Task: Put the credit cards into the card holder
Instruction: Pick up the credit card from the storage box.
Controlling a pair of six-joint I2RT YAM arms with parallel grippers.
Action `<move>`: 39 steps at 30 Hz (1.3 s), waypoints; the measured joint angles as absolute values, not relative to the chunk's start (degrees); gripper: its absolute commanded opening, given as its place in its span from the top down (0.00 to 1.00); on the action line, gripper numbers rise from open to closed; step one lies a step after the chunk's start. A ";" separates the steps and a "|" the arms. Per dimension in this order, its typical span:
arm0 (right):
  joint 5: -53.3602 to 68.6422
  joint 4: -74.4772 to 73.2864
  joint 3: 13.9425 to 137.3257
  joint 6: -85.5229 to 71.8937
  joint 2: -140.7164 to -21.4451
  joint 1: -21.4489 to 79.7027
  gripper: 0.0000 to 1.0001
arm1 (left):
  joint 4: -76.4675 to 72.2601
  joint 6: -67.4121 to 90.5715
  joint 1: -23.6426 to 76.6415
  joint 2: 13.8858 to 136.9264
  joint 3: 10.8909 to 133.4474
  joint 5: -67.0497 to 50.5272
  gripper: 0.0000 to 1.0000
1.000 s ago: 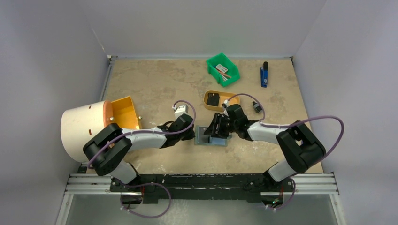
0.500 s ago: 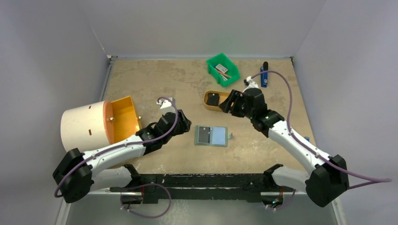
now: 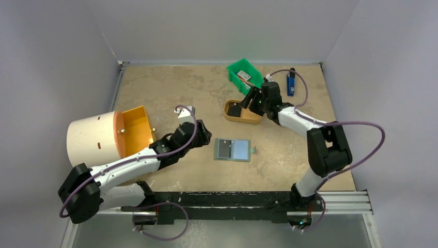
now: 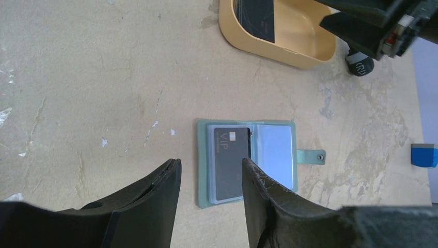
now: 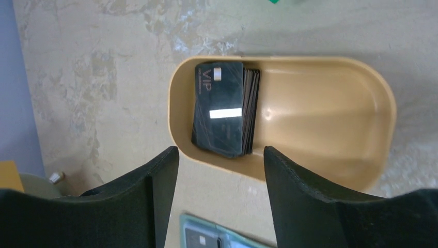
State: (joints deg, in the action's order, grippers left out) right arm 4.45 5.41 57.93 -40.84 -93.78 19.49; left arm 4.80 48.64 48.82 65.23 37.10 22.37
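The grey-green card holder (image 3: 232, 150) lies open on the table with one black credit card (image 3: 223, 149) in its left pocket; it also shows in the left wrist view (image 4: 247, 163), card (image 4: 230, 163). A stack of black credit cards (image 5: 223, 109) lies in the tan oval tray (image 5: 330, 129), seen from above too (image 3: 235, 109). My left gripper (image 3: 202, 135) is open and empty, left of the holder. My right gripper (image 3: 251, 101) is open and empty, above the tray; the tray's near rim shows between its jaws.
A green plastic bin (image 3: 245, 76) stands behind the tray. A blue object (image 3: 291, 82) lies at the back right. A small black knob (image 4: 360, 64) sits right of the tray. A white cylinder with an orange bin (image 3: 111, 134) stands at the left.
My right gripper has left the card holder and swung back to the tan tray, open. My left gripper has risen, still left of the holder, which now lies open with a card in it.
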 measured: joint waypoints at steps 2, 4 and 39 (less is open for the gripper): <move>4.95 5.76 59.92 -40.45 -96.18 19.49 0.35 | 4.45 48.62 48.82 64.58 36.84 21.98 0.48; 5.61 6.07 62.83 -39.77 -99.20 19.49 0.34 | 4.38 48.49 48.82 63.75 36.67 21.67 0.35; 9.76 4.91 69.06 -39.70 -112.40 19.49 0.65 | 5.34 48.42 48.82 65.41 36.67 22.39 0.29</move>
State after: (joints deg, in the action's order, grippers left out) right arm 9.76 4.91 69.06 -39.70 -112.40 19.49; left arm 5.34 48.42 48.82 65.41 36.67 22.39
